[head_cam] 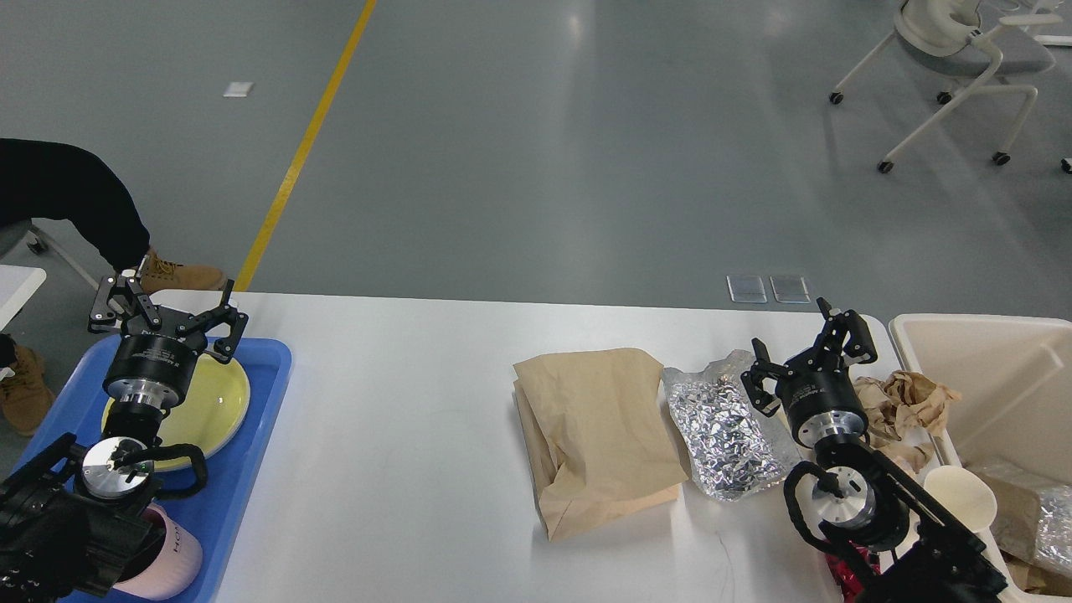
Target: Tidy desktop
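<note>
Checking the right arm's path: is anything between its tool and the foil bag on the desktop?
Nothing visible. The right tool is open, beside the foil bag on the desktop. The paper bag lies on the bag's far side.

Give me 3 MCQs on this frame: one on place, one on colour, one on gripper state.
1. What does the silver foil bag lie on?
A. the blue tray
B. the desktop, right of the brown paper bag
C. inside the beige bin

2. What colour is the plate in the blue tray?
A. pale yellow
B. red
C. black

3. How does the right gripper stand?
A. shut on the foil bag
B. shut on a cup
C. open, holding nothing

Key: 1 B, it rests on the desktop beside the brown paper bag. 2 A, pale yellow rim shows. 3 C, fingers spread, nothing between them.
</note>
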Action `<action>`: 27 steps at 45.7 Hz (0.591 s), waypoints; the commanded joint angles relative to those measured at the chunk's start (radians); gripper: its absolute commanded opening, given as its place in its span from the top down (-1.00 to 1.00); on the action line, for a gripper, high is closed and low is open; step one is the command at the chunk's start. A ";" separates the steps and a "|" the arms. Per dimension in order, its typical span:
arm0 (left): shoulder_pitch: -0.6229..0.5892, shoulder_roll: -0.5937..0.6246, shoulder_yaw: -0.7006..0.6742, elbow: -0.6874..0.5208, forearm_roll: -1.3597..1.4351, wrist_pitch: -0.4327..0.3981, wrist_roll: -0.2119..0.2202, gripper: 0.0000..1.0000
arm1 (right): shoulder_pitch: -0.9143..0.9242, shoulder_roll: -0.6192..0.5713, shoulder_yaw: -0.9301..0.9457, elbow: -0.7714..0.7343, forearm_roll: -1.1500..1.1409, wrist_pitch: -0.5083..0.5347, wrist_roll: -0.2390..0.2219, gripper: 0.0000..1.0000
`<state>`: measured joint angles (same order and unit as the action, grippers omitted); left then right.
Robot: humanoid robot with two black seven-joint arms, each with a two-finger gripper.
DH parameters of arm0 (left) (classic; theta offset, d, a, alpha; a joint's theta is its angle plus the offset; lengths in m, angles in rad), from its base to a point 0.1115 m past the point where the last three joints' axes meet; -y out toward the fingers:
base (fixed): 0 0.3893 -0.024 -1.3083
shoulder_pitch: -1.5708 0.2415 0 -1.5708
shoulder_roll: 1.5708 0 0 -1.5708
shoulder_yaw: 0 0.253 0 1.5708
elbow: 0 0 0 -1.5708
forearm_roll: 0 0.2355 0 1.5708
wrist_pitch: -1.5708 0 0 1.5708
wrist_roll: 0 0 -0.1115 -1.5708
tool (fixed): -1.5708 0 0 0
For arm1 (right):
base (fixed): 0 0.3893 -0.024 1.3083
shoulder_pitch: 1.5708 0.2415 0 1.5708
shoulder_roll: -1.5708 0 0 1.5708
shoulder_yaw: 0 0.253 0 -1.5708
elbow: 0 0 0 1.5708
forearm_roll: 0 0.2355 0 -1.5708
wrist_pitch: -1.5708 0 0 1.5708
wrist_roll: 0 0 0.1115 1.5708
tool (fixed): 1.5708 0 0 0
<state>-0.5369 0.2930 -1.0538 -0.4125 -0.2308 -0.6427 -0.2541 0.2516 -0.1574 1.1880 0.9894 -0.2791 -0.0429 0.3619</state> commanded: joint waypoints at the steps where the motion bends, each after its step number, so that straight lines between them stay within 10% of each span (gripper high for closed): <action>1: 0.000 0.000 0.000 0.000 0.001 0.000 -0.001 -0.93 | 0.000 -0.001 -0.001 0.000 0.000 0.000 0.000 -1.00; 27: 0.000 0.000 0.000 0.000 0.001 0.000 -0.001 -0.93 | 0.044 -0.022 0.002 -0.048 0.052 -0.005 -0.011 -1.00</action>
<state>-0.5369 0.2930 -1.0538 -0.4125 -0.2308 -0.6427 -0.2541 0.2938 -0.1688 1.1881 0.9413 -0.2398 -0.0454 0.3512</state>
